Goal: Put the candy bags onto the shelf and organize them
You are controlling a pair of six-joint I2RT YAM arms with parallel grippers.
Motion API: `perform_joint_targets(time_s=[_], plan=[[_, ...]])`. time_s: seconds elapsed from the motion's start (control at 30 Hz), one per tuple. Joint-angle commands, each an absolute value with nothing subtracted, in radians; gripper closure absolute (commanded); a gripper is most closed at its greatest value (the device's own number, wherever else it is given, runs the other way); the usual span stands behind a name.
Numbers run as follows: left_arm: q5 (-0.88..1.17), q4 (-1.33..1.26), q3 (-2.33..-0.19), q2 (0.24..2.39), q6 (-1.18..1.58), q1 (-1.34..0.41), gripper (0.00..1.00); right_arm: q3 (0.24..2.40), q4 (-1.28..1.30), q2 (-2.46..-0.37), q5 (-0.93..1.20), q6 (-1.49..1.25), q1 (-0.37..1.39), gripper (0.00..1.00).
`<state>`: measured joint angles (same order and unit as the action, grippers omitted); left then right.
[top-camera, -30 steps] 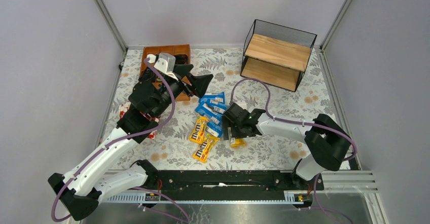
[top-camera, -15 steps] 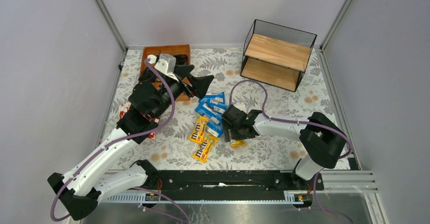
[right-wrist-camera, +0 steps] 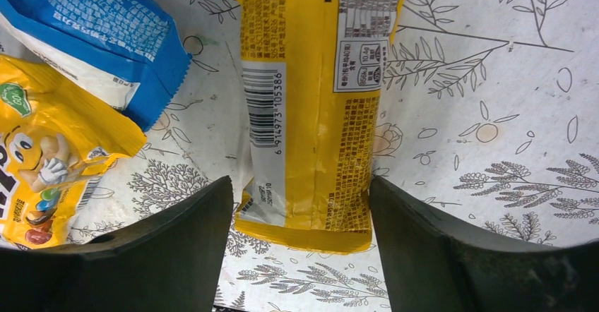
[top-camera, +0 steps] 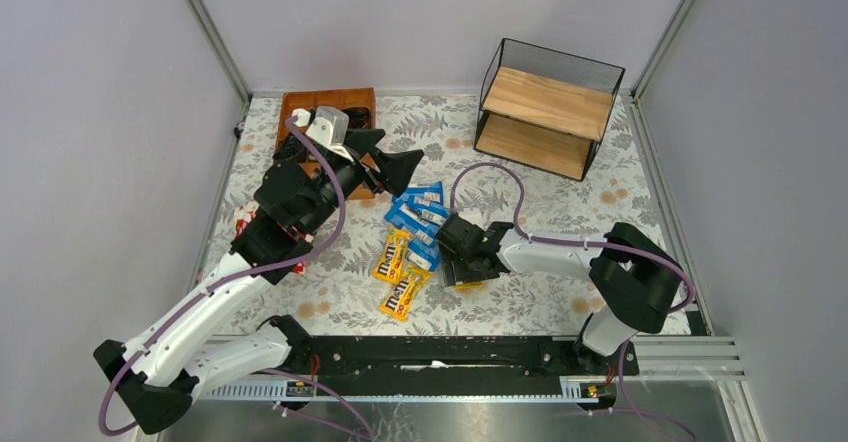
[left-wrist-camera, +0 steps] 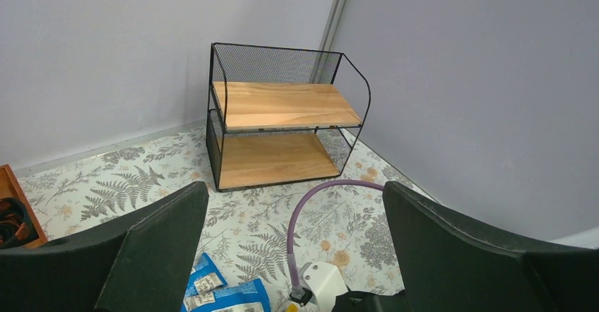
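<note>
Blue candy bags (top-camera: 421, 218) and yellow M&M's bags (top-camera: 398, 272) lie in a loose pile mid-table. My right gripper (top-camera: 464, 271) is open and low over a yellow bag lying back side up (right-wrist-camera: 308, 107); its fingers straddle the bag's near end, apart from it. A blue bag (right-wrist-camera: 92, 26) and another yellow bag (right-wrist-camera: 42, 164) lie to its left. My left gripper (top-camera: 392, 160) is open and empty, raised left of the pile, facing the shelf (left-wrist-camera: 282, 132). The shelf (top-camera: 547, 109) stands at the back right with both boards bare.
A brown wooden compartment tray (top-camera: 322, 112) sits at the back left behind my left arm. A red-and-white cloth pouch (top-camera: 243, 224) peeks out under the left arm. My right arm's purple cable (left-wrist-camera: 311, 217) arcs above the cloth in front of the shelf.
My right gripper has slid a little toward me and lower over the yellow bag. The left arm has barely moved.
</note>
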<state>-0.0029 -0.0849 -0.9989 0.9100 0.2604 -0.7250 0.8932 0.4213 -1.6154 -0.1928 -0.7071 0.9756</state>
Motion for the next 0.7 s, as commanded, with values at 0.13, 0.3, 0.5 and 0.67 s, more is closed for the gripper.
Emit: perform_joint_targets(time_s=[0.13, 0.3, 0.5, 0.67], plan=[[0.003, -0.14, -0.999, 0.908, 0.252, -0.735, 0.01, 0.895, 0.43, -1.622, -0.251, -0.739, 1.001, 0.3], [0.003, -0.138, -0.999, 0.912, 0.25, -0.738, 0.01, 0.884, 0.409, -1.615, -0.262, -0.759, 1.005, 0.37], [0.003, -0.137, -1.0, 0.913, 0.249, -0.739, 0.01, 0.877, 0.407, -1.6, -0.276, -0.777, 1.013, 0.39], [0.003, -0.137, -1.0, 0.913, 0.249, -0.742, 0.01, 0.86, 0.405, -1.561, -0.296, -0.793, 1.017, 0.41]])
